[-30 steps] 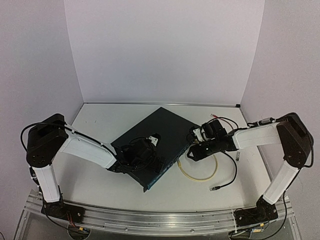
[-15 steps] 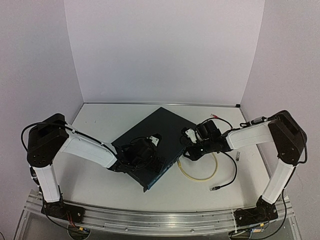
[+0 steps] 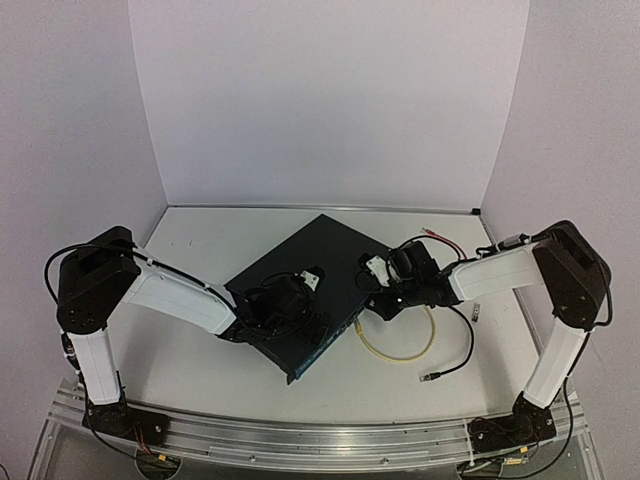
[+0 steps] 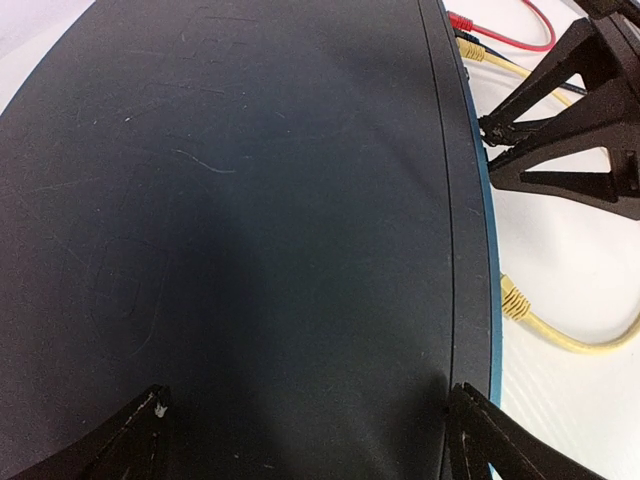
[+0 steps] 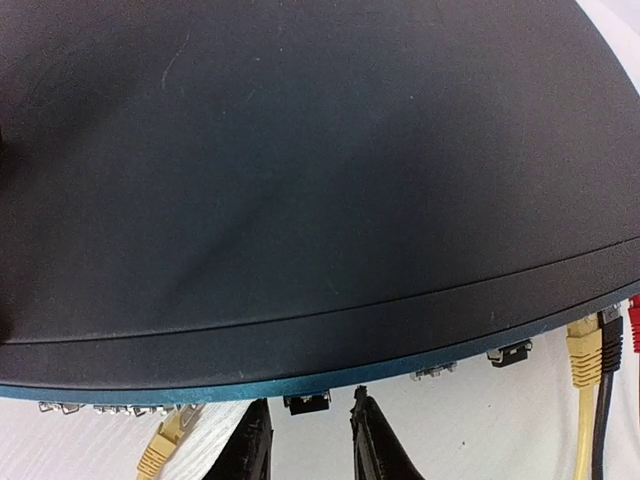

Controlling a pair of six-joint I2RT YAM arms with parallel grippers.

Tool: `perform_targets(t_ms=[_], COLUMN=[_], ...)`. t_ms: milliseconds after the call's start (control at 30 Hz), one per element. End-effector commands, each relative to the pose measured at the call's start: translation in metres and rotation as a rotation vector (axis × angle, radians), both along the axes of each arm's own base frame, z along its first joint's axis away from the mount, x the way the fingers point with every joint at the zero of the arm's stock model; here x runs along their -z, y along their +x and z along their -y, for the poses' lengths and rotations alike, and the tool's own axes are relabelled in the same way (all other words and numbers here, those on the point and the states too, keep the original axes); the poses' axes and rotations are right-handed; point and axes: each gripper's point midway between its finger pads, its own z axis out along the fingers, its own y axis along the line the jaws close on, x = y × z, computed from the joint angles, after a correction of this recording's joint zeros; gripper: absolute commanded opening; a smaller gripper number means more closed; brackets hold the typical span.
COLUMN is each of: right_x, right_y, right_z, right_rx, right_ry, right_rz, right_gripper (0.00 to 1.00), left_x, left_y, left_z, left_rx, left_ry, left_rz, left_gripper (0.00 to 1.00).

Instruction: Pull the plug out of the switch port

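The switch (image 3: 310,270) is a flat dark box lying askew mid-table; it fills the left wrist view (image 4: 260,220) and the right wrist view (image 5: 300,170). A yellow plug (image 5: 163,443) on a yellow cable (image 3: 400,352) lies loose by its port face, also in the left wrist view (image 4: 512,298). My right gripper (image 5: 312,440) is open at that port face, its fingers either side of a small black socket piece (image 5: 307,403), to the right of the yellow plug. My left gripper (image 4: 310,440) is open wide, resting on the switch's top (image 3: 290,305).
Yellow, black (image 5: 610,335) and red (image 5: 634,320) plugs sit in the port face near the switch's far end. A black cable ends in a plug (image 3: 430,377) near the front. The yellow cable loops on the table right of the switch. Walls close in the back and sides.
My right gripper has moved left, up to the switch's port face. The left gripper and the switch have stayed put.
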Motion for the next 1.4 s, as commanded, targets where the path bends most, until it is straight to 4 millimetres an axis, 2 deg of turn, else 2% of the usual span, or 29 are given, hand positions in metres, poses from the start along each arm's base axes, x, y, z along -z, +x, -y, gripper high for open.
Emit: perform_targets(t_ms=[0, 400, 900, 1367], right_x=[-0.011, -0.003, -0.014, -0.015], right_y=[0.014, 0.009, 0.013, 0.013], right_z=[-0.012, -0.014, -0.014, -0.017], right_rx=[-0.006, -0.032, -0.035, -0.052], right_ry=[0.012, -0.031, -0.069, -0.071], right_rz=[0.065, 0.076, 0.155, 0.189], right_gripper=[0.24, 0.21, 0.20, 0.04], left_x=[0.111, 0.109, 0.112, 0.115], left_y=[-0.058, -0.058, -0.058, -0.058], left_z=[-0.074, -0.072, -0.070, -0.068], left_rx=[0.022, 0.026, 0.029, 0.023], left_ry=[0.323, 0.318, 0.318, 0.316], left_rz=[-0.347, -0.347, -0.353, -0.360], left_gripper=[0.94, 0.94, 0.94, 0.94])
